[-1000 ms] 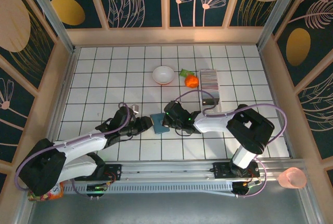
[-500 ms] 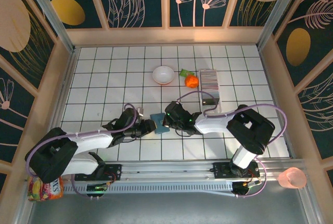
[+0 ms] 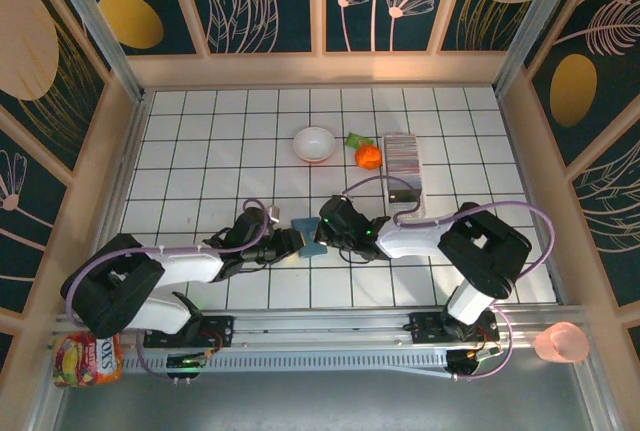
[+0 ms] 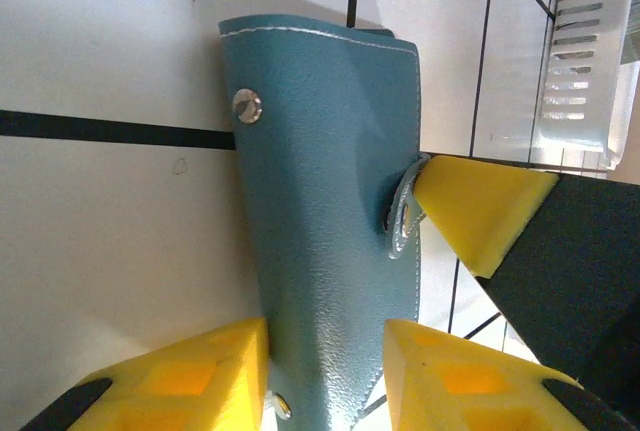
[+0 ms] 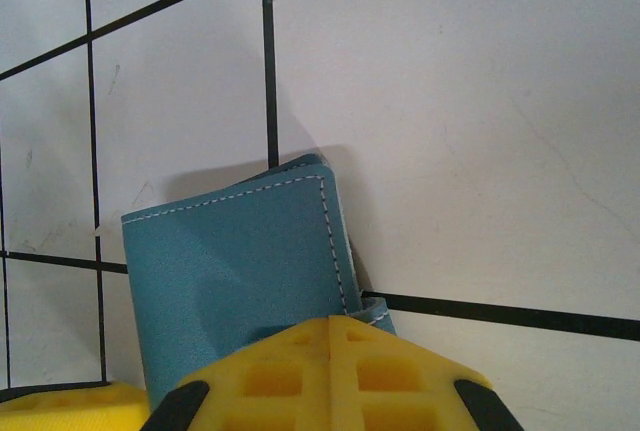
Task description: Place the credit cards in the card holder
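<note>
The teal card holder (image 3: 308, 235) lies on the white tiled table just in front of the arms, partly hidden by the grippers. My left gripper (image 3: 283, 242) reaches it from the left. In the left wrist view its yellow fingers (image 4: 190, 381) are on both sides of the card holder (image 4: 320, 201), and the left gripper (image 4: 325, 351) is still closing on it. My right gripper (image 3: 325, 234) is shut on the holder's right edge. In the right wrist view its closed tips (image 5: 330, 336) overlap the card holder's (image 5: 230, 261) corner flap. The credit cards (image 3: 402, 151) stand as a striped stack at the back right.
A white bowl (image 3: 314, 143) and an orange toy carrot (image 3: 368, 155) sit behind the holder, left of the cards. Wooden walls close in the table. A snack bag (image 3: 85, 361) and a pink cup (image 3: 562, 343) lie outside the near rail.
My left arm has slid right along the table to the card holder and its jaws have narrowed onto it. The holder is not squeezed yet. The right arm has stayed put.
</note>
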`<move>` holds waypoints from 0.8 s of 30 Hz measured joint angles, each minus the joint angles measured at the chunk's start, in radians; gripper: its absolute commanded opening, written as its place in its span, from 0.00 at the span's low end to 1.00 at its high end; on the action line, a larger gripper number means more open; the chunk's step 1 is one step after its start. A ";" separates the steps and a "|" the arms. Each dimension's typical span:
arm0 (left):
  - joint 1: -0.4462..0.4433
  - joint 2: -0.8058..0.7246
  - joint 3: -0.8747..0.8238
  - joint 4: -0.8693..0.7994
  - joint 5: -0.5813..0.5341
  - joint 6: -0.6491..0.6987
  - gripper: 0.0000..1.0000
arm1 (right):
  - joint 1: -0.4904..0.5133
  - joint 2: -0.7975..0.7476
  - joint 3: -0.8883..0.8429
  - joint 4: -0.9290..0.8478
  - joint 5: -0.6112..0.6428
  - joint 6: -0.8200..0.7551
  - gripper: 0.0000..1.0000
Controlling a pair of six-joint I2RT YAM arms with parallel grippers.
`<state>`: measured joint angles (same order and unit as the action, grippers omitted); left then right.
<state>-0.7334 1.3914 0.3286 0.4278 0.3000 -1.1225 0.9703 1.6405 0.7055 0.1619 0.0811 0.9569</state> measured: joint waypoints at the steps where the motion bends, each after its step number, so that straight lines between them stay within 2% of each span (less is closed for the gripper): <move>1: 0.000 0.003 0.000 0.005 0.001 -0.002 0.33 | 0.000 0.000 0.000 0.000 0.000 0.000 0.00; 4: 0.000 0.006 0.000 0.018 0.000 -0.009 0.31 | 0.000 -0.002 -0.005 0.007 0.000 0.004 0.00; 9: 0.000 0.005 -0.003 0.041 -0.005 -0.024 0.17 | -0.002 -0.010 -0.019 0.022 -0.002 0.013 0.00; 16: 0.000 0.003 -0.003 0.069 0.006 -0.024 0.04 | -0.002 -0.045 -0.044 0.025 -0.004 0.014 0.00; 20: 0.000 -0.026 0.013 0.035 0.002 0.004 0.00 | -0.002 -0.087 -0.050 0.015 -0.006 0.010 0.11; 24: 0.000 -0.111 0.069 -0.093 -0.061 0.078 0.00 | -0.002 -0.187 -0.055 0.003 0.005 -0.015 0.25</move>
<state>-0.7334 1.2800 0.3973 0.3344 0.2390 -1.0443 0.9684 1.4532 0.6510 0.1654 0.0860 0.9417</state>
